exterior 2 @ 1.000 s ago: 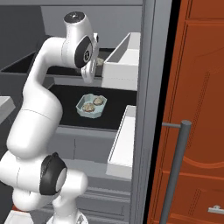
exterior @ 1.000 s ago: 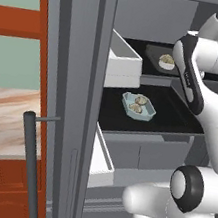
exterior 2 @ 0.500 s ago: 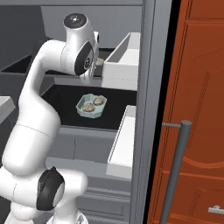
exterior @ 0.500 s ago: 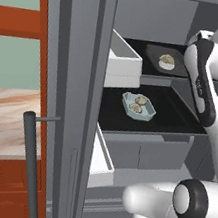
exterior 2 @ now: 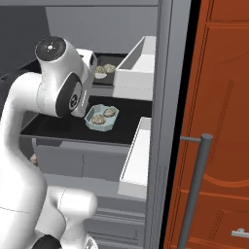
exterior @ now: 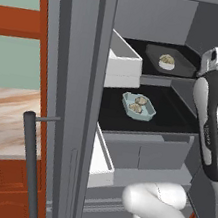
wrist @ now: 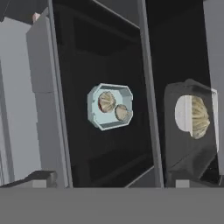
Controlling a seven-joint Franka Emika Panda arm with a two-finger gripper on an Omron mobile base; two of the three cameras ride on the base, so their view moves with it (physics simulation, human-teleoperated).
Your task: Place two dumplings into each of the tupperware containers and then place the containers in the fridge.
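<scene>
The fridge (exterior: 72,99) stands open. A dark grey tupperware container (exterior: 170,62) holding dumplings (exterior: 166,59) rests on the upper black shelf. On the shelf below sits the pale blue tupperware container (exterior: 138,106) with two dumplings (wrist: 106,101) in it. In the hand view both tubs lie ahead, the blue one (wrist: 110,106) at centre and the grey one (wrist: 190,131) to the right. My gripper (wrist: 111,181) is open, its fingertips (wrist: 41,178) wide apart with nothing between them, pulled back from the shelves. From the right base view my hand (exterior 2: 90,62) hovers in front of the upper shelf.
Pale door bins (exterior: 121,62) (exterior: 102,155) jut out beside the shelves. Grey drawers (exterior: 143,155) lie under the lower shelf. A red-brown cabinet door (exterior 2: 219,121) with a grey bar handle (exterior 2: 194,189) stands to the right. A pale marbled counter (exterior: 3,117) shows at the left.
My gripper has opened and let go of the grey container on the upper shelf. The hand has drawn back and away from it. Both containers stay put.
</scene>
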